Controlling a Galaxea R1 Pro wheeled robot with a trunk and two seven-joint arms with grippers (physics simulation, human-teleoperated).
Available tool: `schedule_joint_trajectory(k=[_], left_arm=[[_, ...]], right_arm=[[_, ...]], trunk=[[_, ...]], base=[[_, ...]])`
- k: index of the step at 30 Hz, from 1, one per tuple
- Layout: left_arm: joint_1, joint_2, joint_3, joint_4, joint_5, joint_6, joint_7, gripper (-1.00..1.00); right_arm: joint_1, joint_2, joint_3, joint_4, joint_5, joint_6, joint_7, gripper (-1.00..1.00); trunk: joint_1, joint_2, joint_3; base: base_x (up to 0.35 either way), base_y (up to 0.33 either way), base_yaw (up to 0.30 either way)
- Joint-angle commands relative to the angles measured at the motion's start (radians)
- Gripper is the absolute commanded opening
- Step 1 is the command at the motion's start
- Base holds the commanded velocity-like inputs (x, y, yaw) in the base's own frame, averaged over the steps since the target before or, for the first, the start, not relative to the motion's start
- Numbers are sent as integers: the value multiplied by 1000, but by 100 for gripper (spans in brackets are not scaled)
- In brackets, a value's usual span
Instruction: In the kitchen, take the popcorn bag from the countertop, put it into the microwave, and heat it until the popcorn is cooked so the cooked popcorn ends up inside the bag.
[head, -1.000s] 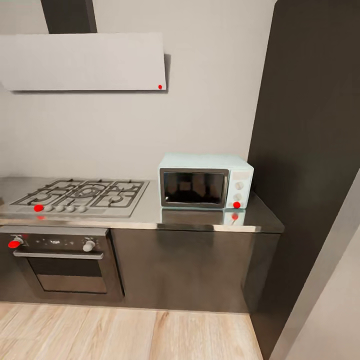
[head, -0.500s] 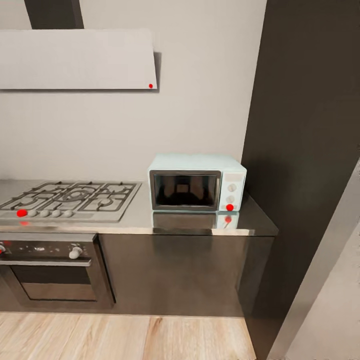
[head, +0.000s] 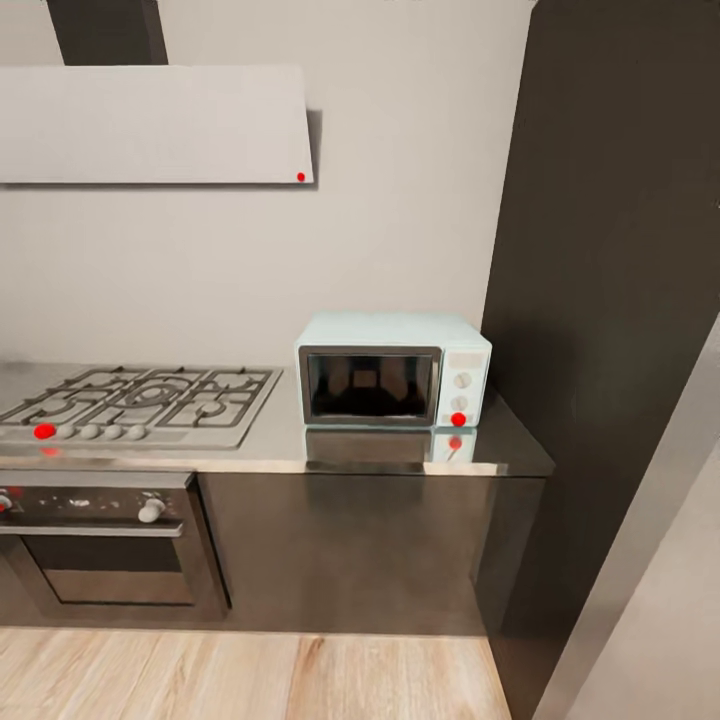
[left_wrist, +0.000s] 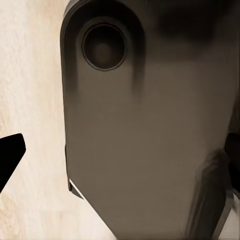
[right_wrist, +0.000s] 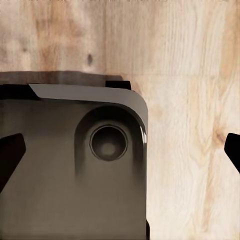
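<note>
The pale blue microwave stands at the right end of the grey countertop, its dark glass door closed and a red dot by its lower knob. The popcorn bag and the popcorn are out of view. In the left wrist view my left gripper hangs open over the robot's dark base and the wooden floor, with a black fingertip at each side of the picture. My right gripper is likewise open above base and floor, nothing between its fingers.
A steel gas hob lies left of the microwave, with a built-in oven beneath it. The white hood hangs on the wall above. A tall dark cabinet closes the counter's right end. Light wooden floor runs along the cabinets.
The head view has swung a little to the right, so hob and microwave sit further left in the picture. Nothing in the kitchen itself has moved.
</note>
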Motion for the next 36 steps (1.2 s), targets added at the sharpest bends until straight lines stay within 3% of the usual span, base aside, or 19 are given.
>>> schedule_joint_trajectory(k=[1,3,8,15,20,22,25,30,36], left_arm=[[0,0,3,-1,1,2,0,100],[0,0,3,-1,1,2,0,100],[0,0,4,-1,1,2,0,100],[0,0,8,-1,1,2,0,100],[0,0,35,-1,1,2,0,100],[0,0,41,-1,1,3,0,100],[0,-1,43,-1,1,2,0,100],[0,-2,43,-1,1,2,0,100],[0,-5,43,-1,1,2,0,100]], right_arm=[[0,0,1,0,0,-2,-1,100],[0,0,0,-24,3,-1,2,100],[0,-1,1,-324,4,0,2,100],[0,0,1,-570,3,-12,7,100],[0,0,21,-711,3,-111,8,100],[0,0,67,-750,4,-155,5,100],[0,0,97,-794,5,-178,5,100],[0,0,108,-902,5,-248,2,100],[0,0,102,-1086,5,-265,0,100]], trunk=[[-4,7,2],[-12,21,9],[-31,56,24],[-58,105,46],[-77,140,62],[-84,154,68],[-96,175,78],[-115,210,93],[-138,252,112]], base=[[0,0,0],[0,0,0],[0,0,0],[0,0,0],[0,0,0],[0,0,0],[0,0,0],[0,0,0],[0,0,0]])
